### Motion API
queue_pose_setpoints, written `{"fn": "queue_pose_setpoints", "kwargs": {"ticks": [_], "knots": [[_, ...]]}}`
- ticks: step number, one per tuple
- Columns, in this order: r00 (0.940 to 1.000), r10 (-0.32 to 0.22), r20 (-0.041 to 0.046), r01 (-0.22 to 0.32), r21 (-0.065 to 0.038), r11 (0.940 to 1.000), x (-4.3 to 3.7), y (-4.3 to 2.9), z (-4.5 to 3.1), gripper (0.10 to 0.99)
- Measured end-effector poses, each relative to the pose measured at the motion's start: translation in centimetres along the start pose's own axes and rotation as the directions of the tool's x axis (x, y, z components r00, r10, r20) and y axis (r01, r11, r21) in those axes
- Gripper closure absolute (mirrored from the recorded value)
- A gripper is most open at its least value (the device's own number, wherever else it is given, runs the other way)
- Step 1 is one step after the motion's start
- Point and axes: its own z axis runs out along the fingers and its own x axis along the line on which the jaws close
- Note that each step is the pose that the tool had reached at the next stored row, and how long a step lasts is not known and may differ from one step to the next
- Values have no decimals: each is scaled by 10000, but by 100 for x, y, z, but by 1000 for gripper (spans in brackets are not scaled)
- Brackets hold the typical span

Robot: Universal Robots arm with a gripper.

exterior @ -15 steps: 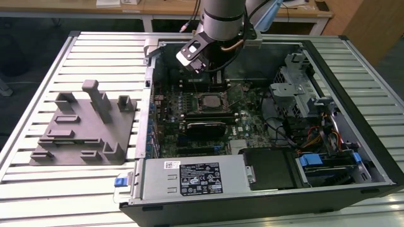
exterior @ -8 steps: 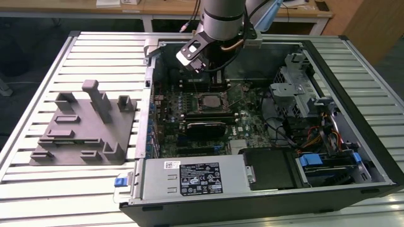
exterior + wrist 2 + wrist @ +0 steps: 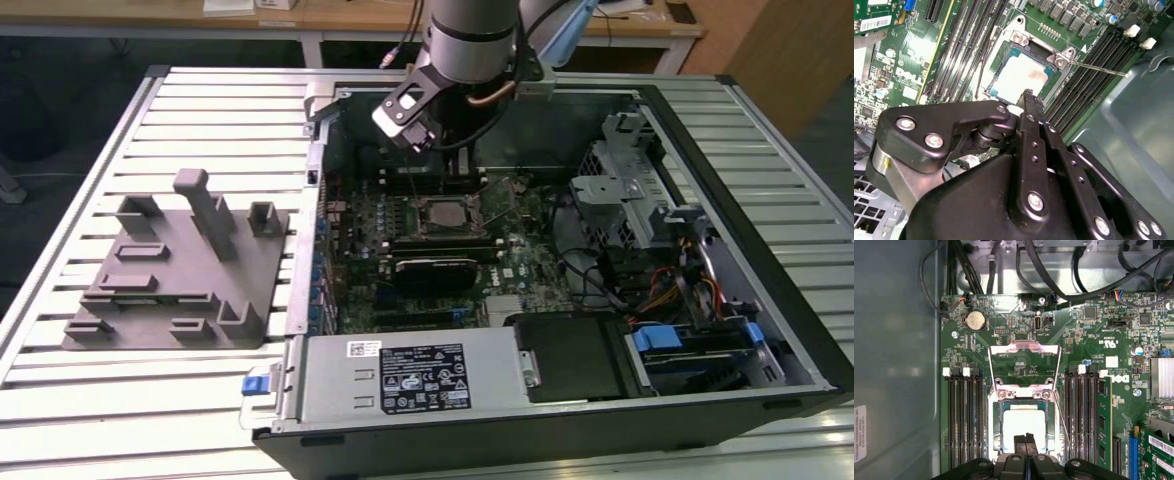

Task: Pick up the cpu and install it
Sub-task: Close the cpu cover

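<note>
The cpu (image 3: 1024,427) is a flat square chip with a silvery-white top, lying inside the dark socket frame (image 3: 995,425) on the green motherboard. It also appears in the second wrist view as the cpu (image 3: 1021,75). The socket's load plate (image 3: 1024,365) stands swung up, and its thin metal lever (image 3: 1099,67) sticks out to one side. My gripper (image 3: 1026,440) hovers just over the chip's near edge, its two black fingers pressed together with nothing between them. In the second wrist view the gripper (image 3: 1028,97) tip points at the chip.
The arm (image 3: 467,45) reaches down into an open computer case (image 3: 747,300) on a slatted table. Memory slots (image 3: 964,415) flank the socket on both sides. Black cables (image 3: 1054,270) run along the board's edge. A grey stepped block (image 3: 174,270) stands at the exterior view's left.
</note>
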Motion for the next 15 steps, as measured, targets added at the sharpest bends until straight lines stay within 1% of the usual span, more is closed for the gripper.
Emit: {"fn": "queue_pose_setpoints", "kwargs": {"ticks": [5, 11, 15], "knots": [[10000, 0, 0, 0, 0, 10000, 3, 1, -71, 980], [10000, 0, 0, 0, 0, 10000, 5, 1, -137, 980], [10000, 0, -2, 0, -2, 10000, 6, 1, -161, 980]]}}
